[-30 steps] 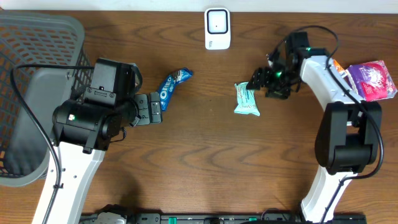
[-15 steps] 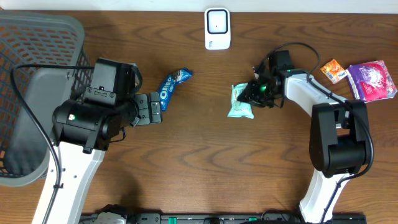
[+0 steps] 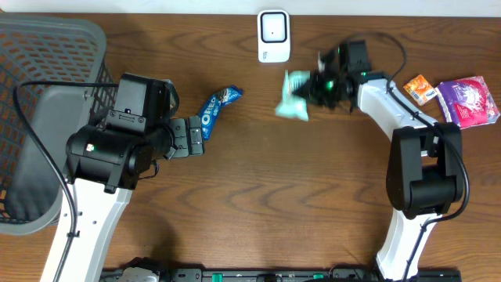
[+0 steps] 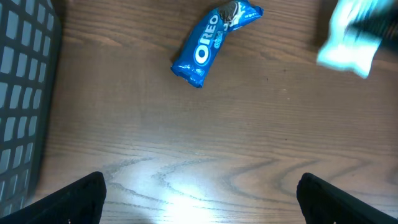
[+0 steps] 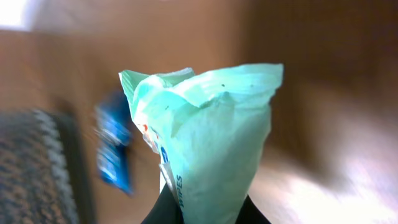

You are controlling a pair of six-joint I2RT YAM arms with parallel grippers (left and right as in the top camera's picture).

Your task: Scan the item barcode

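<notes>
Right gripper (image 3: 315,84) is clamping tight on one end of the mint-green packet (image 3: 293,98), holding it near the table's far edge, just beside the scanner (image 3: 273,35) — likely to present the barcode. Left gripper (image 4: 202,199) is hanging wide open, empty, near the Oreo pack (image 4: 214,43).

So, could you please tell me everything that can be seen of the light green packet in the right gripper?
The light green packet is a small soft pouch of thin, glossy, crinkled plastic film. One side has small blue and red print, with the word "WIPES" readable. The right gripper is shut on one end, and the packet seems held off the wooden table, near the white scanner. The overhead view shows it blurred. Nothing else touches it.
</notes>
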